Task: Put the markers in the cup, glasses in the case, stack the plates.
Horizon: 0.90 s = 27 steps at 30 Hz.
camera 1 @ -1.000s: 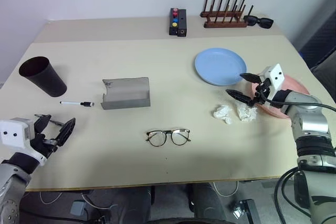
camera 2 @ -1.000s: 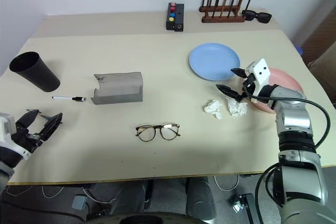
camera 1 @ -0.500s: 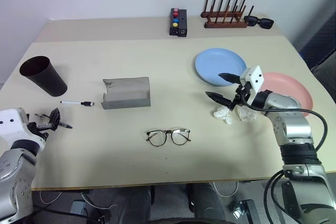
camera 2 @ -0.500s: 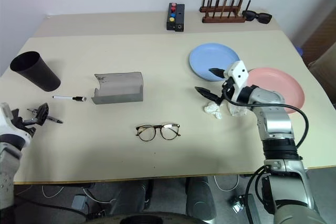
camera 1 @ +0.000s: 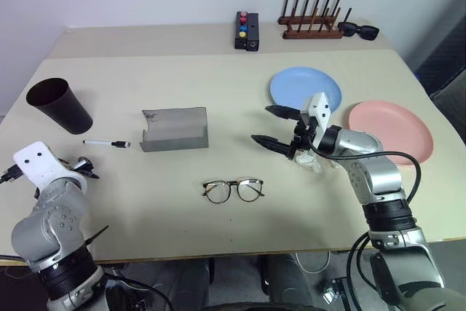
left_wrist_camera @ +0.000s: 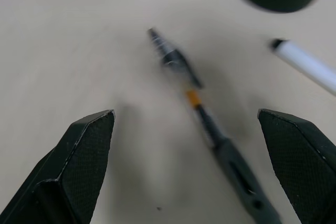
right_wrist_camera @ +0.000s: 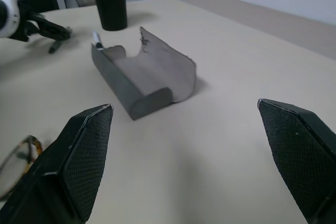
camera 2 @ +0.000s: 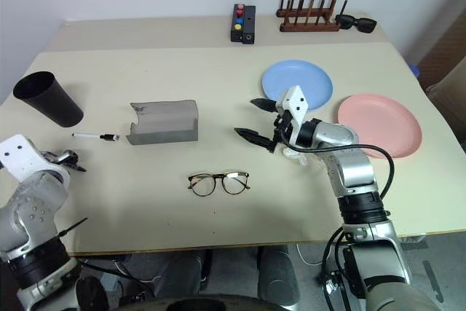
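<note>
I see the open grey case [camera 1: 175,129] near the middle of the surface [camera 1: 218,238]. The glasses [camera 1: 233,190] lie in front of it, a white marker [camera 1: 106,143] just to its left, the dark cup [camera 1: 60,105] further left. Both plates, blue [camera 1: 304,91] and pink [camera 1: 389,131], sit to its right, apart. My right end effector [camera 1: 275,127] hovers right of the case, spread wide, empty. My left end effector [left_wrist_camera: 189,166], also wide and empty, hangs over a dark pen [left_wrist_camera: 210,124] near the marker.
</note>
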Tool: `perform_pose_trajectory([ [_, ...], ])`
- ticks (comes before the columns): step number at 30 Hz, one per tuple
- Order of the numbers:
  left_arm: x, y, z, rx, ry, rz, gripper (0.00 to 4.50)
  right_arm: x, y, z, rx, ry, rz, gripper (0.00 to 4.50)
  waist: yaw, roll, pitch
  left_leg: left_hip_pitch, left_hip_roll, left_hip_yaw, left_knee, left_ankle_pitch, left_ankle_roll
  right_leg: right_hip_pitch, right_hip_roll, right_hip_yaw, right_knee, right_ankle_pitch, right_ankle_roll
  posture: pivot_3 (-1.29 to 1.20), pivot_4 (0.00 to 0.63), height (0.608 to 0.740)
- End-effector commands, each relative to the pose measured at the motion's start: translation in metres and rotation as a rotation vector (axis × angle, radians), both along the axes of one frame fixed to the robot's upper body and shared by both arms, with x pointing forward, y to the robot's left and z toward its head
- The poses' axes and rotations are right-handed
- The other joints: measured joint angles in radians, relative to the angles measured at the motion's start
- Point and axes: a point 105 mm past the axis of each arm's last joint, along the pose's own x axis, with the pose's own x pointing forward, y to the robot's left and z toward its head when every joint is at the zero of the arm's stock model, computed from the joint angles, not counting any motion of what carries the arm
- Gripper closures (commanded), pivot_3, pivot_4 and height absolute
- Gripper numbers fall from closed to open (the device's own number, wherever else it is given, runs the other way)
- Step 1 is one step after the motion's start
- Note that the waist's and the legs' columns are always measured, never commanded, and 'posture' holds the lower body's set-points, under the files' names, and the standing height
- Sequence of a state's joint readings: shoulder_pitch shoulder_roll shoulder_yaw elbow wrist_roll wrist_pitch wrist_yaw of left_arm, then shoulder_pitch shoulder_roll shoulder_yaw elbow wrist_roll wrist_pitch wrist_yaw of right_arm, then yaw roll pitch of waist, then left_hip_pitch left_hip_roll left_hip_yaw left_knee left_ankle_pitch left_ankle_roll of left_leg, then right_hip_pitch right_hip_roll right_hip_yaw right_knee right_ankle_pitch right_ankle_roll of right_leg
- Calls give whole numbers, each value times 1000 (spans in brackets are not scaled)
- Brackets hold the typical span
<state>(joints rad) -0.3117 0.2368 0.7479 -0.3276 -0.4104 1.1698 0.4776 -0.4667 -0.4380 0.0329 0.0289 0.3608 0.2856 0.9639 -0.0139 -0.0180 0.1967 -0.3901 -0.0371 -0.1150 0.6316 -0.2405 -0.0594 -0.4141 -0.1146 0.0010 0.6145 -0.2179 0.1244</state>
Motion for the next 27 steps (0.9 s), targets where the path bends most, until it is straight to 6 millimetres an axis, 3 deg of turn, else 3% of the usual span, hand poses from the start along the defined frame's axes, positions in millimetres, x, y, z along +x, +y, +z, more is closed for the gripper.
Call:
perform_pose_trajectory([
  [1,-5,9,-5,-64,94,64,37,-10,8,11,34,-34,25,0,1,0,0,0,0,0,0,0,0,0,0,0,0,0,0,0,150,734],
  [2,-5,8,-8,-110,104,77,37,-11,9,11,36,-33,25,0,1,0,0,0,0,0,0,0,0,0,0,0,0,0,0,0,150,734],
  [5,-5,7,-13,-191,116,101,932,-13,11,12,40,-30,24,0,-2,0,0,0,0,0,0,0,-1,0,0,0,0,1,1,0,150,734],
  [12,-2,7,-9,-214,87,116,4442,-16,13,13,47,-27,27,0,-3,0,0,1,0,0,-1,1,-1,0,0,0,0,1,1,0,150,734],
  [15,4,18,11,-102,-24,123,4482,-18,17,16,54,-30,47,0,-6,0,0,2,0,0,-1,1,-2,0,0,0,1,1,1,0,150,734],
  [19,8,33,64,130,-332,103,4482,-29,32,23,71,-27,141,0,-3,-1,0,1,0,0,-1,1,-3,0,0,0,0,1,1,0,150,734],
  [22,4,31,111,371,-550,-3,4482,-41,53,26,78,-32,235,0,-2,-2,0,0,0,0,-1,1,-3,-1,0,0,0,1,1,0,150,734],
  [24,2,29,124,455,-607,-35,4482,-44,60,28,79,-37,258,0,0,-2,-1,0,0,0,-2,1,-3,-1,0,0,-1,1,1,0,150,734],
  [27,3,24,164,641,-732,-97,4482,-44,90,32,113,-63,294,0,0,-2,-1,0,0,0,-1,1,-3,-1,0,0,-1,1,-1,0,150,734],
])
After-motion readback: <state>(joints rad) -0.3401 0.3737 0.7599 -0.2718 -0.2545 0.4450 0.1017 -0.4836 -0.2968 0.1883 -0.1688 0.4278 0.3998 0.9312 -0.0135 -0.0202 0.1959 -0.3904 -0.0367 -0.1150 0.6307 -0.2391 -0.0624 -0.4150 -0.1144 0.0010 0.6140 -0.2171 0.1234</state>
